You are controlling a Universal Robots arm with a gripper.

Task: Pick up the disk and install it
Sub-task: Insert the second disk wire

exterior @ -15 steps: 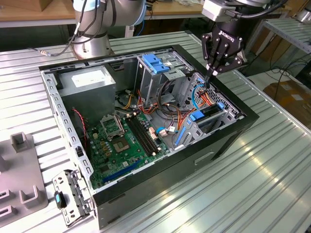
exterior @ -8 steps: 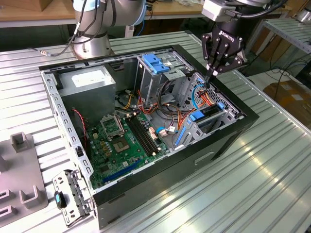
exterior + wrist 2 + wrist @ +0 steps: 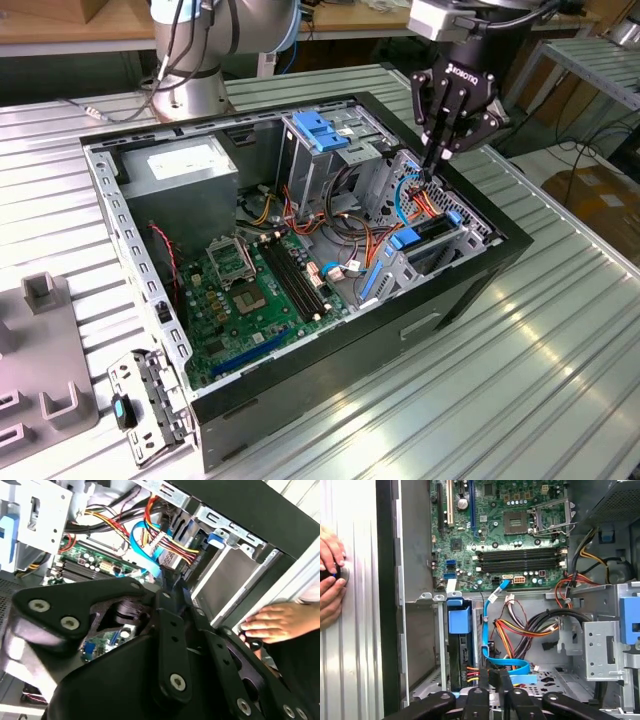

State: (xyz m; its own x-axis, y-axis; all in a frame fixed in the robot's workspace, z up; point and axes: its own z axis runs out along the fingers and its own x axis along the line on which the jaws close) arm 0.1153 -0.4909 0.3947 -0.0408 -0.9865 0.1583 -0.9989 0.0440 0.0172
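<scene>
The open black-framed computer case (image 3: 330, 370) lay on the ribbed metal table (image 3: 540, 380), with the green motherboard (image 3: 255, 290) flat inside it. The grey metal box with a white sticker (image 3: 180, 170) sat in the case's far corner toward the exterior view's left, and the grey metal cage with a blue plastic top (image 3: 320, 140) stood beside it toward that view's right. The black gripper (image 3: 440, 160) hung above the drive bay (image 3: 430, 240) at the case's side toward the exterior view's right, and a person's hand (image 3: 330, 580) rested on the table just outside the case wall.

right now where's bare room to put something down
Bare ribbed table on the exterior view's right of the case, and a strip behind it. Crowded: cables around the drive bay under the gripper; grey fixtures at the exterior view's left.
</scene>
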